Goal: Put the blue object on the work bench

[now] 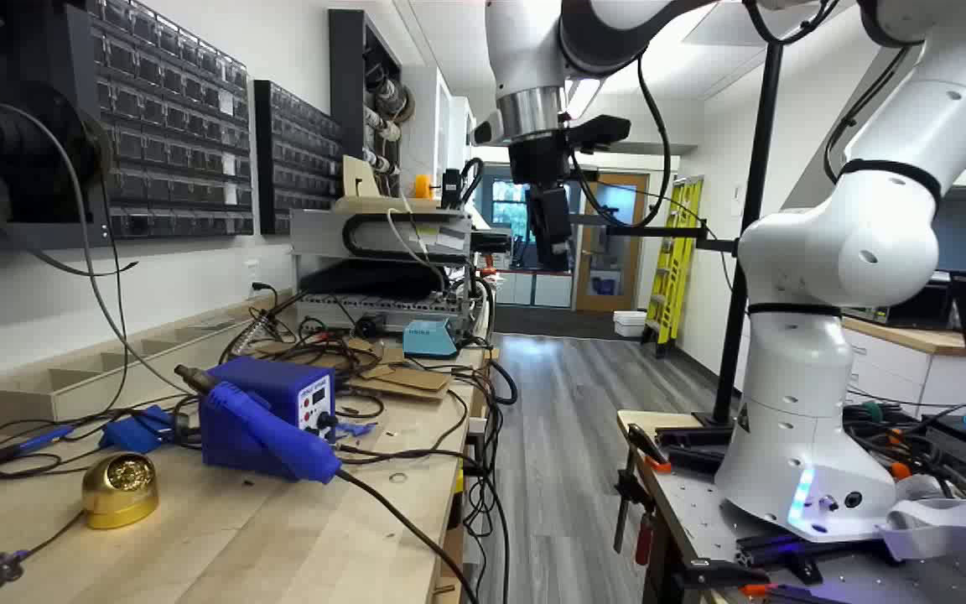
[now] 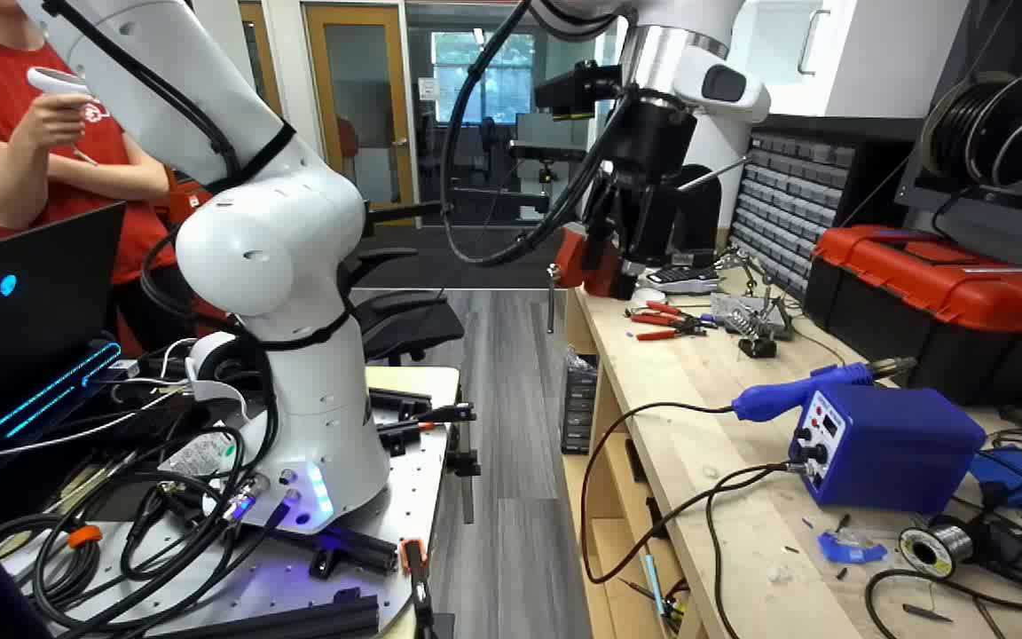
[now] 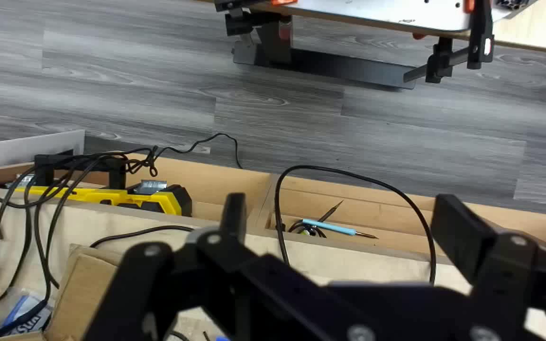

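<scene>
The hand [image 3: 346, 222] is hanging with its fingers [image 3: 233, 215] spread wide apart. Between them, in the wrist view, a black cord [image 3: 308, 166] is looping out past the edge of the surface [image 1: 307, 537], and a light-blue tool [image 3: 330, 228] is lying in a compartment [image 3: 363, 208] below. To one side, cardboard [image 3: 86, 289] and cables [image 3: 26, 317] are cluttering that edge. In both exterior views the blue station [image 2: 901, 444] is standing on the surface, the blue gun [image 1: 273, 432] slanting along its side; I cannot tell which blue thing the task is naming. A gold cleaner [image 1: 120, 499] and a solder spool [image 2: 941, 543] are sitting near the station. Red-handled pliers [image 2: 658, 319] and a toolbox [image 2: 946, 293] are resting farther along. Beyond the arm [image 2: 271, 240], a person [image 2: 134, 235] is standing.
</scene>
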`<move>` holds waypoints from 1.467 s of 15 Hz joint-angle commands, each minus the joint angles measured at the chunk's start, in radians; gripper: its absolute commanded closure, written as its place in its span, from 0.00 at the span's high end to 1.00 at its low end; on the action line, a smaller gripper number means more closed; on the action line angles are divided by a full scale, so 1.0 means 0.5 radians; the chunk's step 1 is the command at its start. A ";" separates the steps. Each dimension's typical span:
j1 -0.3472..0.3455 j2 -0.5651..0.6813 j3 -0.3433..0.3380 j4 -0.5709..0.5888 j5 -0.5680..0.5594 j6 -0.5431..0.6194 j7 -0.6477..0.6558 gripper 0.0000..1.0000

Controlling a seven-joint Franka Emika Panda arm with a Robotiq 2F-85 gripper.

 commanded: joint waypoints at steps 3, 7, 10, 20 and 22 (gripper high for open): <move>0.009 0.001 -0.007 0.003 -0.003 -0.004 0.004 1.00; 0.009 0.001 -0.007 0.003 -0.003 -0.004 0.004 1.00; 0.009 0.001 -0.007 0.003 -0.003 -0.004 0.004 1.00; 0.067 0.137 -0.001 -0.042 0.314 0.542 0.038 1.00; 0.076 0.181 0.022 -0.069 0.359 0.759 0.059 1.00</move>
